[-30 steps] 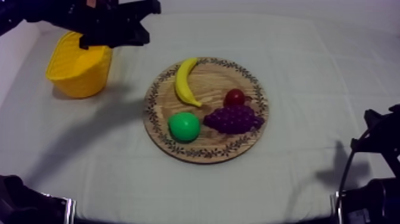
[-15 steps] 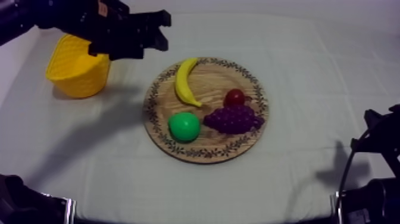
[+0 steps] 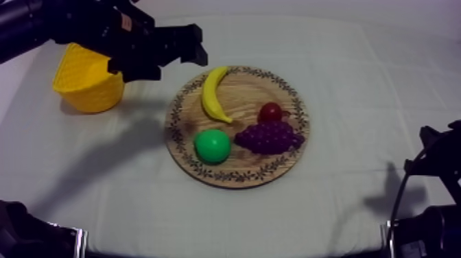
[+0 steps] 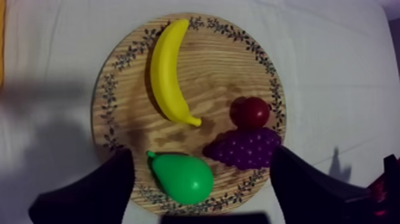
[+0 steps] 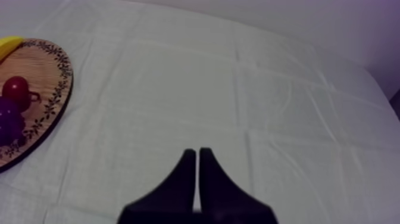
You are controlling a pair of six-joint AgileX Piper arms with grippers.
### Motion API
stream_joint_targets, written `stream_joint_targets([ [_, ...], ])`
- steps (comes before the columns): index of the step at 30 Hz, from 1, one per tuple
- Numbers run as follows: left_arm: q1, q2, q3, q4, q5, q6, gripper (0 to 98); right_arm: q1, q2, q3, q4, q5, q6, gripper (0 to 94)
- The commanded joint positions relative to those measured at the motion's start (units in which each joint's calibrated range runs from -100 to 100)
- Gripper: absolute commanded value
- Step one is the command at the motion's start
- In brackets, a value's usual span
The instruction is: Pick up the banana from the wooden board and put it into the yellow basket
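The yellow banana (image 3: 214, 94) lies on the back left part of the round wooden board (image 3: 241, 88), curved and untouched. My left gripper (image 3: 196, 51) hangs above the cloth just behind and left of the board, between it and the yellow basket (image 3: 88, 81). In the left wrist view its fingers (image 4: 89, 196) stand wide apart with nothing between them, and the banana (image 4: 168, 71) lies on the board (image 4: 220, 65) beyond them. My right gripper (image 5: 197, 156) rests low at the right side, its fingers together as a narrow wedge over bare cloth.
A green pear (image 3: 212, 145), purple grapes (image 3: 269, 137) and a small red fruit (image 3: 270, 112) share the board with the banana. The basket stands at the back left of the table. Open cloth lies in front of and to the right of the board.
My left arm has moved right, from over the basket towards the board's back left rim. Its fingers have spread apart. The right arm and the fruit have not moved.
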Motion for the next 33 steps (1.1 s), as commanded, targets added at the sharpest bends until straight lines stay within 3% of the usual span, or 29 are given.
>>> stream_joint_targets([
  [1,0.07,0.80,-0.07,0.05,0.02,0.26,84.6,-0.02,-0.02,-0.03,0.01,-0.01,-0.04,0.3],
  [9,0.02,8.86,-4.31,0.08,3.43,1.70,84.5,-0.02,-0.02,-0.03,0.01,-0.01,-0.04,0.3],
  [21,-0.68,26.68,-18.53,-1.08,14.73,3.35,84.7,-0.02,-0.02,-0.03,0.01,-0.01,-0.04,0.3],
  [33,-0.99,42.55,-35.07,-2.15,24.82,2.32,84.5,-0.02,-0.02,-0.03,0.01,-0.01,-0.04,0.3],
])
